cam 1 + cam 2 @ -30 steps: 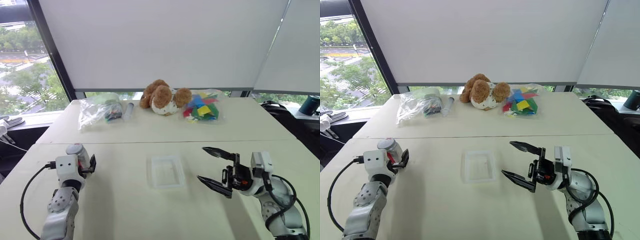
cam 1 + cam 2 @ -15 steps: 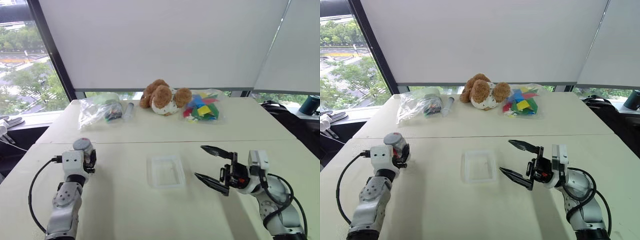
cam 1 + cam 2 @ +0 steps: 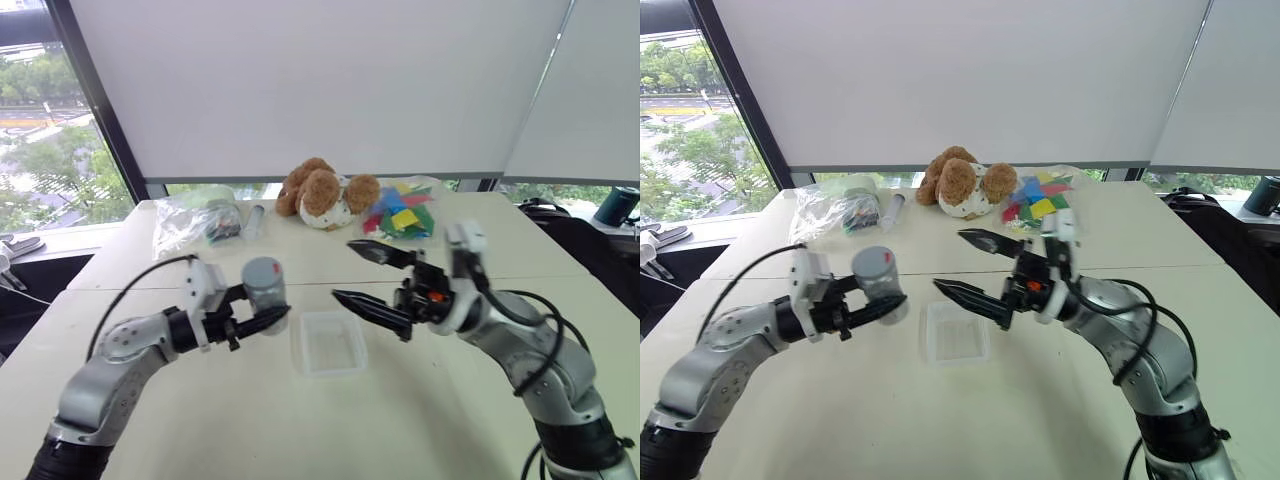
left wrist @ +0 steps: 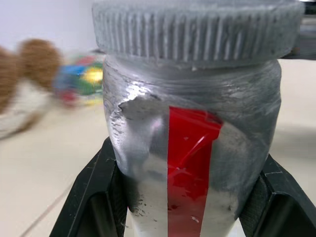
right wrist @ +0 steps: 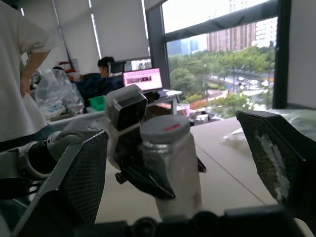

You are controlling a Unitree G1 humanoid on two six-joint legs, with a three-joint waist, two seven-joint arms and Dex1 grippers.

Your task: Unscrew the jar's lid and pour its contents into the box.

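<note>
we see the left gripper (image 3: 262, 318) closed around the jar (image 3: 265, 283), its two black fingers pressed on the lower part of the jar's body, one on each side. the jar stands upright in this grip, lifted above the table (image 3: 220, 400), and the lid (image 3: 262, 267) is on top of it, with a small red mark on the flat face. in the left wrist view the jar (image 4: 192, 163) shows a red stripe down its silvery side, and the ribbed edge of the lid (image 4: 197, 34) sits above it.

the right gripper (image 3: 362, 278) is wide open and holds nothing. its two fingers point toward the jar from the other side, one higher and one lower, and they are apart from the jar, with a gap between the fingertips and the lid. in the right wrist view the jar (image 5: 170, 168) stands between the two spread fingers, further ahead of them.

the box (image 3: 328, 343) lies flat on the table, below and between the two grippers, just beside the jar on the right-hand side. whether something is inside the box, we cannot tell.
</note>
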